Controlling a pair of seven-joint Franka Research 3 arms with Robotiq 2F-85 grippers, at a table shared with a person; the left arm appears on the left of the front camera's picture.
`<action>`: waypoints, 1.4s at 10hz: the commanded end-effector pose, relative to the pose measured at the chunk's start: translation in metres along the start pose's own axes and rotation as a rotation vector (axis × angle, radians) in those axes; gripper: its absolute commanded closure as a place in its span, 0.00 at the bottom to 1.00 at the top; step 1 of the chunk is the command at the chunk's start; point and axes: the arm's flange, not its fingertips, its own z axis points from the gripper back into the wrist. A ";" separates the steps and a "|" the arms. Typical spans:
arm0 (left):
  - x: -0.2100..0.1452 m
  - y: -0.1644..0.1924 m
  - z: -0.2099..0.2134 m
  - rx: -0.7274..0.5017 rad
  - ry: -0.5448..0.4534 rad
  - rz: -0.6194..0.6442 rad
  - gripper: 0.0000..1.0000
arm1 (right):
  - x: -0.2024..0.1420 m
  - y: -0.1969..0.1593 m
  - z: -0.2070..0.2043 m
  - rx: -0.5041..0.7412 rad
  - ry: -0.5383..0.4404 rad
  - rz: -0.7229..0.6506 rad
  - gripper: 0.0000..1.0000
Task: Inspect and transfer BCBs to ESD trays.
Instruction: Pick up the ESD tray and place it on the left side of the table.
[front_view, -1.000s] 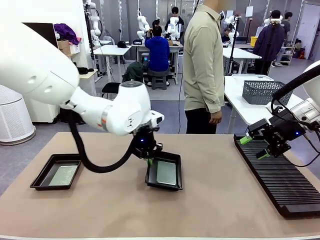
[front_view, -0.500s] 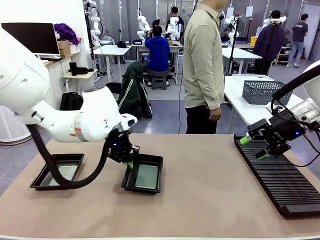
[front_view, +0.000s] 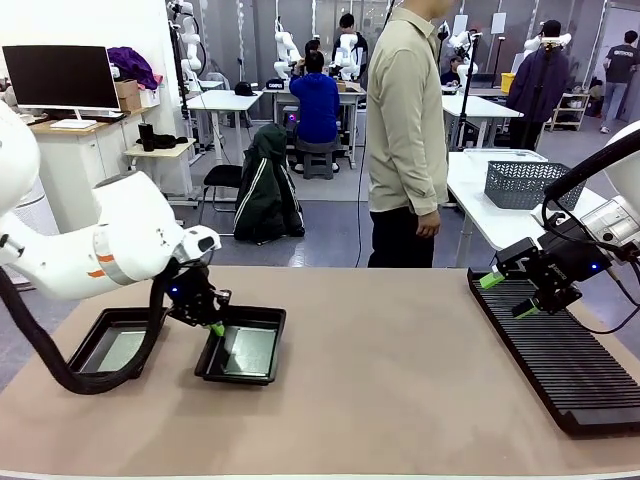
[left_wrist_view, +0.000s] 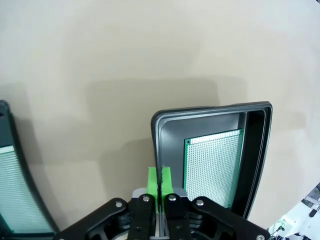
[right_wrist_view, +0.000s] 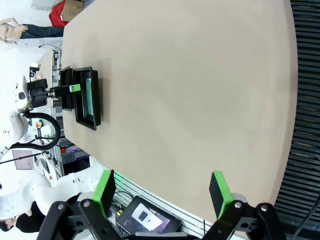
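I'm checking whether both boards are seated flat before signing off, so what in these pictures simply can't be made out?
- Front view: the left gripper and its arm cover part of the left tray and its board.
- Left wrist view: that board is cut by the picture's edge.
- Left wrist view: the fingers hide the gripped rim of the second tray.
- Right wrist view: both trays are too small for board detail.

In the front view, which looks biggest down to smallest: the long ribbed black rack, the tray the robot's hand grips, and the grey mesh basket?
1. Long ribbed black rack, clearly largest.
2. Tray gripped by the left hand.
3. Grey mesh basket, looking slightly smaller, but it sits farther back, so this ranking is unsure.
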 end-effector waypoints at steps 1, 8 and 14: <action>-0.006 0.023 0.005 -0.036 0.015 0.009 0.96 | -0.001 0.000 -0.001 0.007 -0.003 -0.008 0.00; -0.005 0.062 0.013 -0.047 0.020 0.039 0.96 | -0.001 0.000 -0.001 0.007 -0.003 -0.008 0.00; 0.003 0.074 0.004 -0.010 -0.002 0.069 0.96 | -0.001 0.000 -0.001 0.007 -0.003 -0.008 0.00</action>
